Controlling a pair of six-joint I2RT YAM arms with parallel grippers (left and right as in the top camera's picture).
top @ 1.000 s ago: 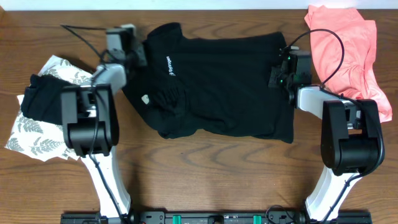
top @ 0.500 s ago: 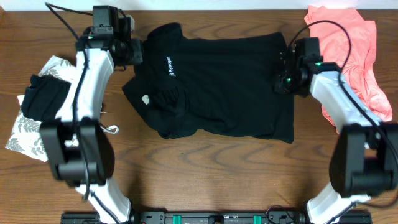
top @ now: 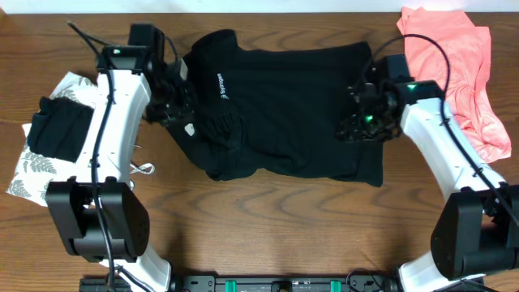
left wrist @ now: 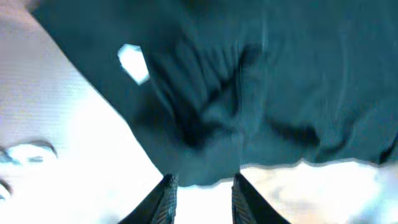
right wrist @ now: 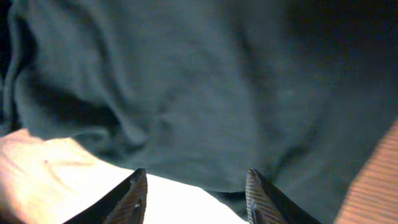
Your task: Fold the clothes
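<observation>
Shift: within the last second both my arms have swung from the shirt's far corners in over its side edges. The black shirt (top: 284,105) has not stirred.
Left pincer (left wrist: 202,193): fingers parted and empty, above the shirt's left edge, near the bunched sleeve and white tag (left wrist: 132,62).
Right pincer (right wrist: 196,193): about half open, gripping nothing, over the right hem.
Shirt's place: mid-table (top: 284,235), between the pink garment (top: 454,65) and the leaf-printed cloth (top: 45,174).
Meaning: I judge I am lining up a two-sided grasp for the next fold, with nothing lifted yet.
Doubt: my left wrist view is blurred, so I cannot say whether the tips touch fabric.
</observation>
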